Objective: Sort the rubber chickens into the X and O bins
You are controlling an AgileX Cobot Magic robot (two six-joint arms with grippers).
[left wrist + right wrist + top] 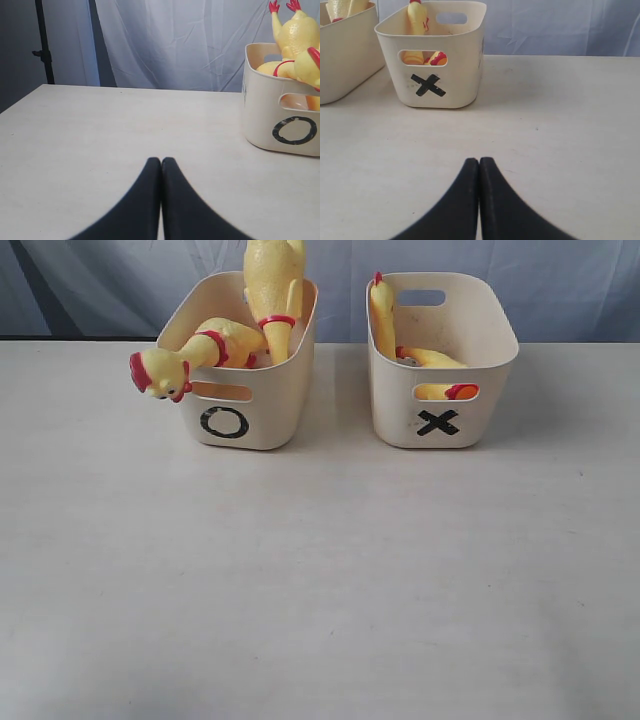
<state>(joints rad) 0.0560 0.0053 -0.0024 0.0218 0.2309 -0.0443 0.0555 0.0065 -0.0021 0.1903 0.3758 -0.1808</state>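
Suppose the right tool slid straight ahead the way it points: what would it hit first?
Probably the X bin: one front corner lies almost dead ahead of the shut right tool. It might slip past; depth is unclear.

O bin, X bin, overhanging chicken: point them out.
O bin (pixel 268 422), exterior view, front wall beside the O.
X bin (pixel 395 420), exterior view, front wall beside the X.
Overhanging chicken (pixel 155 372), exterior view, its head.
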